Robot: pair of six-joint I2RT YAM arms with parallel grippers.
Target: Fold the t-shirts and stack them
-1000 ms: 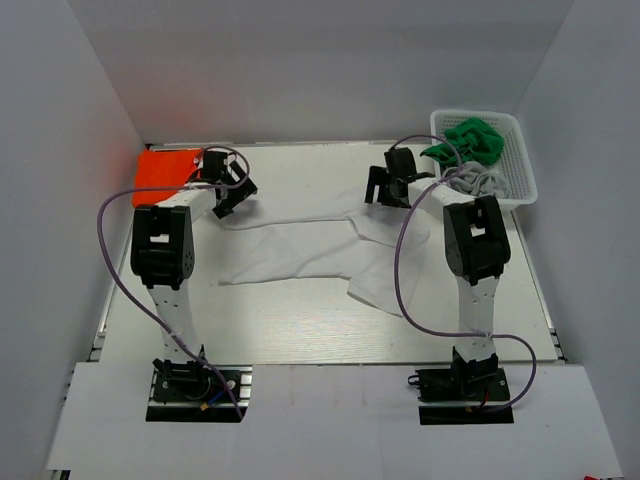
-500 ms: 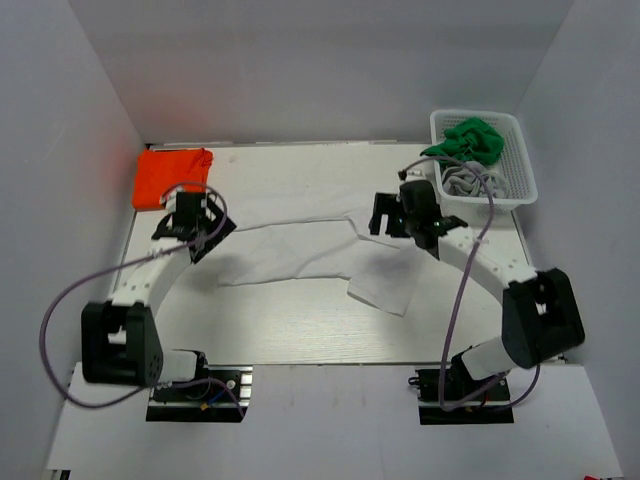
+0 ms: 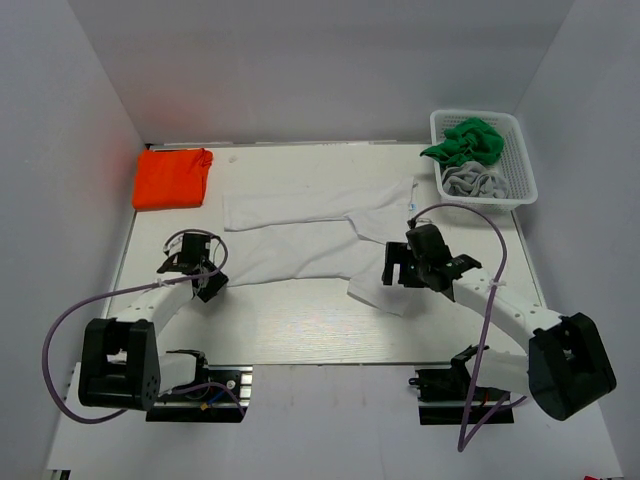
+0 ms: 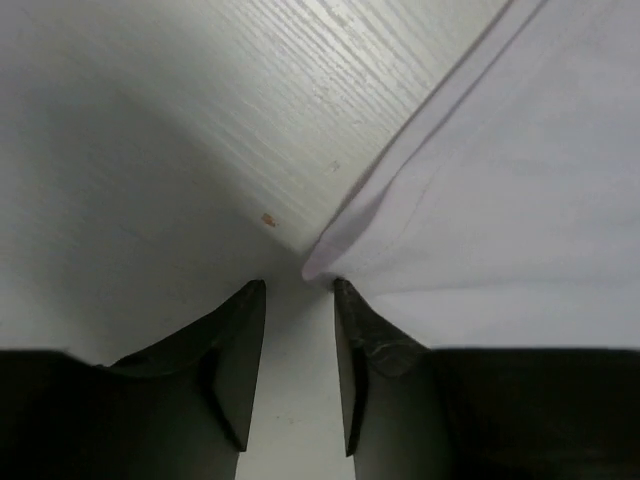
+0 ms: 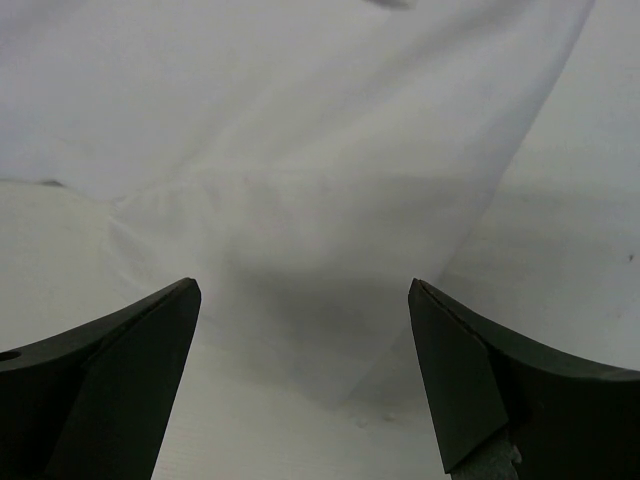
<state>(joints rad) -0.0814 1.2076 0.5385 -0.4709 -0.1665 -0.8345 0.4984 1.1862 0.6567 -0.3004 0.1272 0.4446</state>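
Observation:
A white t-shirt [image 3: 300,225] lies spread flat across the middle of the table. My left gripper [image 3: 208,283] is low at its near-left corner. In the left wrist view that corner [image 4: 318,262] lies just past the left gripper [image 4: 300,285], whose jaws stand a narrow gap apart with only bare table between them. My right gripper [image 3: 390,268] hovers wide open over the shirt's near-right flap [image 5: 300,130], with cloth and table under the right gripper [image 5: 303,288]. An orange t-shirt [image 3: 172,178] lies folded at the far left. A green t-shirt [image 3: 462,140] and a grey t-shirt [image 3: 473,182] sit bunched in the basket.
The white mesh basket [image 3: 522,178] stands at the far right corner against the wall. Pale walls close in the table [image 3: 300,325] on the left, right and far sides. Purple cables loop beside both arms.
Both arms have drawn back toward the near edge. The left gripper went from beside the orange shirt to the white shirt's near-left corner and narrowed; the right rose a little and came back from near the basket.

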